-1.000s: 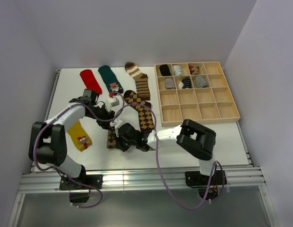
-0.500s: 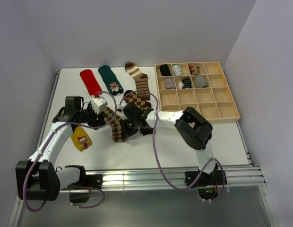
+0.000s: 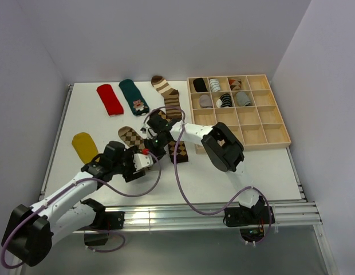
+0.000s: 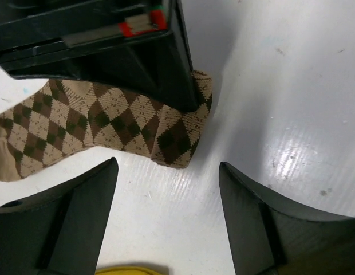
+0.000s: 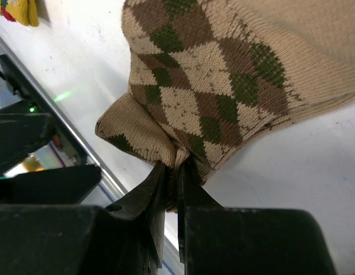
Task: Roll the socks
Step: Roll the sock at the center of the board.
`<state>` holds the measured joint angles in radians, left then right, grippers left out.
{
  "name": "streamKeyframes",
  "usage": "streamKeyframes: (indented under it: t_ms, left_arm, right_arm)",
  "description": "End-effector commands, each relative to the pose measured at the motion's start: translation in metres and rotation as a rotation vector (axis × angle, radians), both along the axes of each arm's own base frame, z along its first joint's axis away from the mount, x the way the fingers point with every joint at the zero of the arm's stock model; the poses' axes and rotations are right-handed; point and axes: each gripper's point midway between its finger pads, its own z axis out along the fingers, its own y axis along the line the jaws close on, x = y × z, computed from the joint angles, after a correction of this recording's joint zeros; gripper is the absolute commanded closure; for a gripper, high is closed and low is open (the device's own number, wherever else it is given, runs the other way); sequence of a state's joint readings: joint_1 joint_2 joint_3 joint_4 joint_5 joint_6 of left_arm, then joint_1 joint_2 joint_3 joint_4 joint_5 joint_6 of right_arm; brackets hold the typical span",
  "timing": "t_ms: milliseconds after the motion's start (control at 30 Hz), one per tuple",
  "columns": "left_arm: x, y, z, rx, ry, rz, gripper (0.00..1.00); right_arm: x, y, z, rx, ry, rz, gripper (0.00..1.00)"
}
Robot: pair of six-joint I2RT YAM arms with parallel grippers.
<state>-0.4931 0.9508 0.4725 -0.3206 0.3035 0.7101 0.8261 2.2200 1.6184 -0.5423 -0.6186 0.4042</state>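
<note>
Argyle sock (image 5: 206,74), pinched in right claw (image 5: 177,165), lies near yellow sock (image 3: 85,146).

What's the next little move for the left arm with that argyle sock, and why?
Probably ease the left tool forward until its open jaws straddle the near edge of the argyle sock, ready to grip. The right tool is shut on a pinched fold of that sock, while the left holds nothing, just short of the fabric; rolling likely needs a second grip.

Six loose socks (image 3: 110,98), one tray (image 3: 263,135)
</note>
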Motion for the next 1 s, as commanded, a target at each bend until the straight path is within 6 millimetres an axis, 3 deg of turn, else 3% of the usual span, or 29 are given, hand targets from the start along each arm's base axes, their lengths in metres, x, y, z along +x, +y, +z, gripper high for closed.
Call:
streamKeyframes:
  t_ms: [0,267,333,600,867,967]
  left_arm:
    - [0.02,-0.001,0.003,0.056,-0.138,0.006,0.22]
    - [0.016,-0.016,-0.021,0.111,-0.208,-0.054,0.23]
    - [0.023,-0.022,-0.017,0.092,-0.238,-0.048,0.25]
    - [0.024,-0.017,-0.034,0.154,-0.249,-0.063,0.35]
    - [-0.002,-0.016,-0.05,0.175,-0.165,-0.157,0.71]
    - [-0.015,-0.02,-0.054,0.166,-0.074,-0.195,0.89]
  right_arm:
    - [-0.01,-0.009,-0.011,-0.051,0.094,0.009,0.99]
    - [-0.007,-0.01,-0.015,-0.052,0.124,-0.01,1.0]
    - [-0.007,-0.012,-0.016,-0.055,0.128,-0.011,1.0]
    - [-0.006,-0.013,-0.019,-0.057,0.135,-0.012,1.0]
    - [-0.002,-0.012,-0.02,-0.045,0.145,-0.034,0.99]
    - [0.004,-0.012,-0.014,-0.035,0.104,-0.054,0.92]
